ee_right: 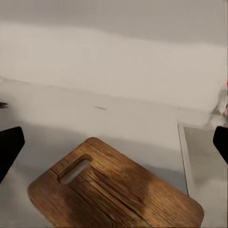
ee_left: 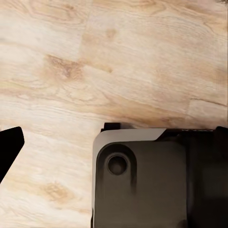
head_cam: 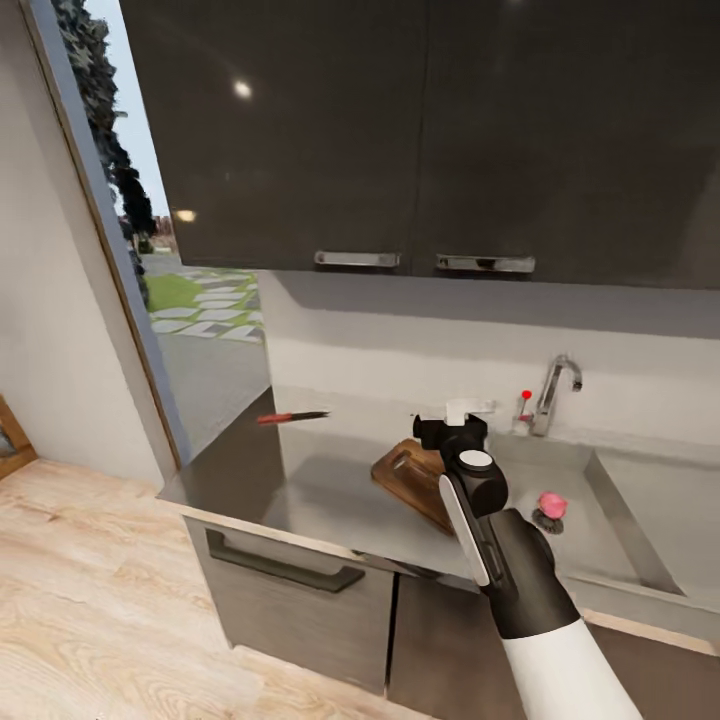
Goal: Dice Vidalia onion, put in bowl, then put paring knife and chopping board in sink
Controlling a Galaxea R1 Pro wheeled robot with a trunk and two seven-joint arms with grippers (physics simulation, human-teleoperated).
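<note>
The brown chopping board (head_cam: 412,478) (ee_right: 118,190) lies on the grey countertop (head_cam: 310,490) just left of the sink (head_cam: 610,545). My right gripper (head_cam: 452,430) (ee_right: 114,142) hovers over the board, open, with nothing between its dark fingertips (ee_right: 10,145). The paring knife (head_cam: 292,417), red handle and dark blade, rests further left near the back of the counter. A pinkish round onion (head_cam: 551,505) sits by the drain in the sink. My left gripper (ee_left: 116,140) hangs open over the floor. The bowl is out of view.
A chrome tap (head_cam: 555,390) and a small red-topped bottle (head_cam: 524,405) stand behind the sink. Dark wall cabinets (head_cam: 420,140) hang over the counter. A window (head_cam: 190,300) is at the left. Wooden floor (head_cam: 90,600) (ee_left: 95,71) lies below, with the robot's base (ee_left: 142,185) over it.
</note>
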